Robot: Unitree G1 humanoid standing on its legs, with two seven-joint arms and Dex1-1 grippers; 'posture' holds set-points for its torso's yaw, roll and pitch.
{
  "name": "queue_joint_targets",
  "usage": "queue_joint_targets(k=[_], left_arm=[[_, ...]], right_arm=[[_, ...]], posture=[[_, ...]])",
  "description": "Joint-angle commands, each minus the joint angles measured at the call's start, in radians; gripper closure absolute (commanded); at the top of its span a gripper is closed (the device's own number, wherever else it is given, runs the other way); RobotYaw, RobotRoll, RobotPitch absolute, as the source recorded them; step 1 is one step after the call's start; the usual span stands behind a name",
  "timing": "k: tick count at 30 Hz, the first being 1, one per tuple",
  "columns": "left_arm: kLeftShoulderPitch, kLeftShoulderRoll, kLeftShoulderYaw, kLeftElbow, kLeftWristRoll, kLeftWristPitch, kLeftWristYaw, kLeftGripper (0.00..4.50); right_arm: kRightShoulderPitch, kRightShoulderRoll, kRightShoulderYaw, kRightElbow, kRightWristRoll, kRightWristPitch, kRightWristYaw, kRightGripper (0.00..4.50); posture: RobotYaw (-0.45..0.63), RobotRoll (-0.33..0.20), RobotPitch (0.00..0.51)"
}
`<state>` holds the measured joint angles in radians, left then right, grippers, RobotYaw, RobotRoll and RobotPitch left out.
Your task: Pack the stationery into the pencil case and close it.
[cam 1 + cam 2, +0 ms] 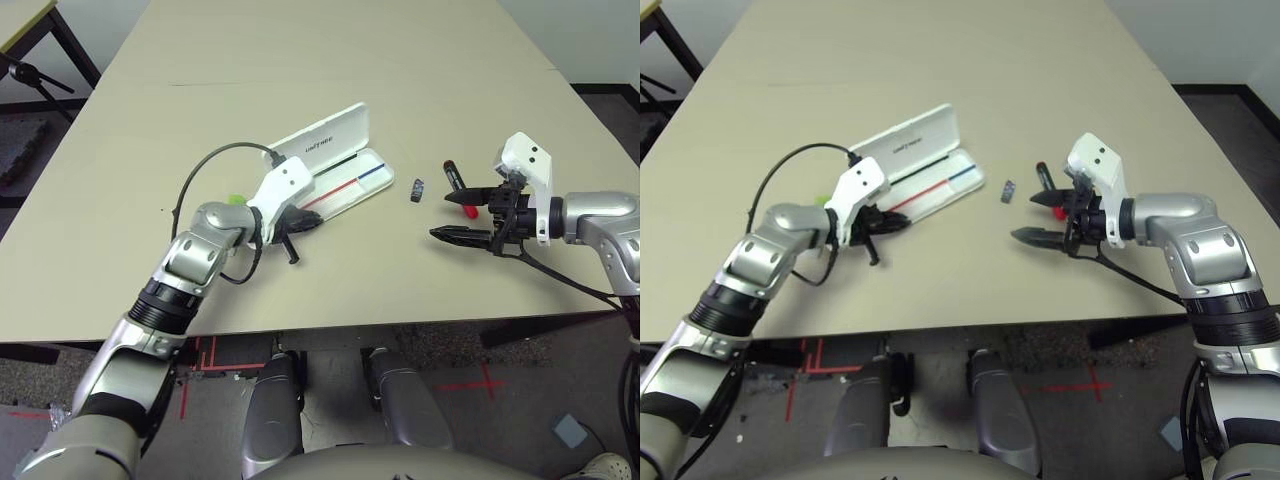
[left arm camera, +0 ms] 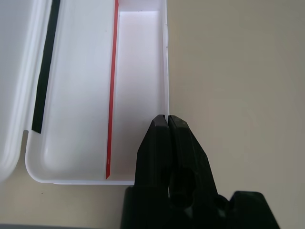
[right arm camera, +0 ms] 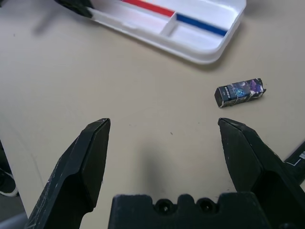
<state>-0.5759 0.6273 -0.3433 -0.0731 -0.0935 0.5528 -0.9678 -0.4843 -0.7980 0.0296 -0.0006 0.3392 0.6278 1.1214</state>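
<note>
The white pencil case (image 1: 338, 150) lies open at the table's middle, lid up, with red and blue lines in its tray (image 3: 190, 33). My left gripper (image 2: 167, 122) is shut on the tray's near side wall at its left end. A bit of lime green from the highlighter (image 1: 236, 199) peeks out behind my left forearm; the rest is hidden. The tiny dark block (image 3: 239, 92) lies just right of the case. Right of it lies the red-capped black marker (image 1: 455, 178). My right gripper (image 1: 452, 216) hovers open beside the marker, holding nothing.
The tan table (image 1: 330, 60) stretches far back beyond the case. A black cable (image 1: 200, 170) loops over my left forearm. The table's front edge (image 1: 330, 328) runs close below both grippers.
</note>
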Motion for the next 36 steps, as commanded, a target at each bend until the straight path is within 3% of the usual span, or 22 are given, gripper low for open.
queue_joint_targets(k=[1,9,36], left_arm=[[0.021,0.055,-0.016,-0.083,-0.019,-0.039,-0.095,4.46],[0.054,0.113,-0.016,-0.116,-0.02,-0.124,-0.203,4.46],[0.123,0.12,-0.039,-0.049,0.027,-0.223,-0.219,4.46]], right_arm=[[0.004,0.001,0.017,-0.006,0.003,-0.003,0.007,0.0],[-0.009,0.009,0.02,0.005,0.009,0.001,0.019,0.0],[-0.049,0.002,0.069,0.049,-0.028,-0.027,0.045,0.0]], posture=[[-0.11,0.0,0.176],[-0.11,0.0,0.177],[-0.1,0.0,0.175]])
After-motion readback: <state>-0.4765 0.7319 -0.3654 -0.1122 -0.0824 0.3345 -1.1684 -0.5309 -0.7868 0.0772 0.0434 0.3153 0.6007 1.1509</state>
